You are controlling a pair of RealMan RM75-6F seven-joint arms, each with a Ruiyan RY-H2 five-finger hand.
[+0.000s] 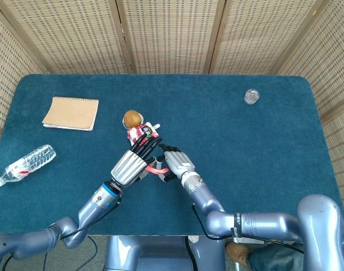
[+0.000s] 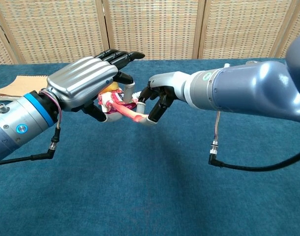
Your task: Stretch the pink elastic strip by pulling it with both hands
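Note:
The pink elastic strip (image 1: 155,169) lies low over the blue table, and in the chest view the strip (image 2: 126,112) runs between the two hands. My right hand (image 1: 175,162) (image 2: 160,96) pinches its right end between thumb and a finger. My left hand (image 1: 129,164) (image 2: 86,81) hovers over the strip's left end with its fingers stretched forward and apart. Its thumb sits close beside the strip, and I see no grip there. The hand's back hides part of that end in the head view.
A red snack packet (image 1: 142,132) and a round orange fruit (image 1: 132,118) lie just beyond the hands. A brown notebook (image 1: 70,113) and a plastic bottle (image 1: 25,164) are at the left. A small clear glass object (image 1: 251,96) stands at the far right.

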